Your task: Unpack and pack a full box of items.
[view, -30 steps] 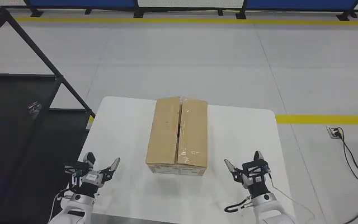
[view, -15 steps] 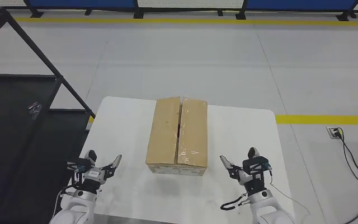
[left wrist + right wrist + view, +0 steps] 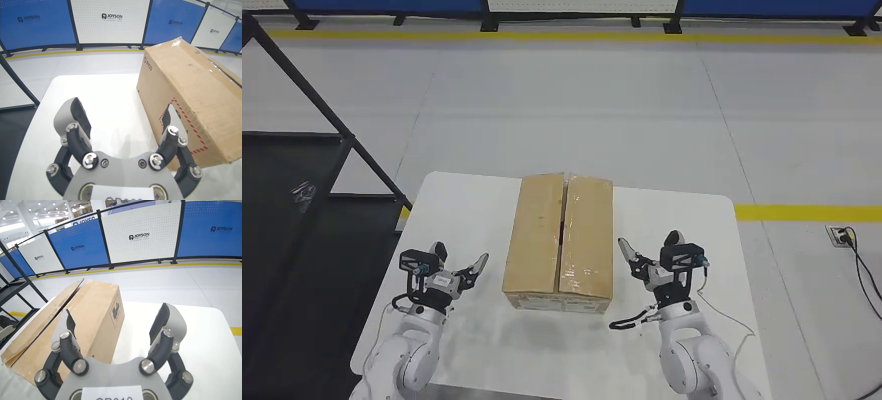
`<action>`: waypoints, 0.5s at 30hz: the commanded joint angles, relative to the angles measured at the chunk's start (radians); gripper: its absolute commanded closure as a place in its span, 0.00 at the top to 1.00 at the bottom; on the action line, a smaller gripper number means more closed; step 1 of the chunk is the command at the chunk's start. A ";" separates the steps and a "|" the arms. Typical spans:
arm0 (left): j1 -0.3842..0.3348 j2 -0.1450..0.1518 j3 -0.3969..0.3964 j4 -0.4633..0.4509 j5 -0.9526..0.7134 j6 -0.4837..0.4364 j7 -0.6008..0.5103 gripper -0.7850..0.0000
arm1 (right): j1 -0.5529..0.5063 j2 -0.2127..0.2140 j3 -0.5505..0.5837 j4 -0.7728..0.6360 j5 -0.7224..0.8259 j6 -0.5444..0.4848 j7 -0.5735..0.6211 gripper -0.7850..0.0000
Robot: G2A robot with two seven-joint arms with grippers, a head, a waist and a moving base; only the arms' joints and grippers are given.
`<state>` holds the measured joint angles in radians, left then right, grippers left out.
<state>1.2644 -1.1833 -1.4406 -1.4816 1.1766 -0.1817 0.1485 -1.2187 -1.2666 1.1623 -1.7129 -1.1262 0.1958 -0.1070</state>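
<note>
box (image 3: 559, 243) between left claw (image 3: 460, 257), right claw (image 3: 648, 243)

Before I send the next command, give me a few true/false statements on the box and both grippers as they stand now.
1. The cardboard box lies on the white table with its top flaps down. True.
2. The left gripper is shut on a flap. False: it is open beside the box, holding nothing.
3. The right gripper is open. True.
4. Both grippers are on the same side of the box. False: one is on each long side.
</note>
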 commanded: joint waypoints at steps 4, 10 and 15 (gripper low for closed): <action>0.000 0.000 0.000 0.000 0.000 0.000 0.000 1.00 | 0.000 0.000 0.000 0.000 0.000 0.000 0.000 1.00; -0.012 -0.007 0.044 0.004 0.027 0.003 -0.016 1.00 | -0.028 0.002 0.006 -0.023 -0.021 -0.087 -0.052 1.00; -0.024 -0.012 0.067 0.017 0.042 0.009 -0.007 1.00 | -0.043 0.003 0.016 -0.034 -0.048 -0.134 -0.060 1.00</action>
<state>1.2419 -1.1946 -1.3753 -1.4672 1.2178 -0.1730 0.1408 -1.2598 -1.2634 1.1772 -1.7457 -1.1726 0.0659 -0.1679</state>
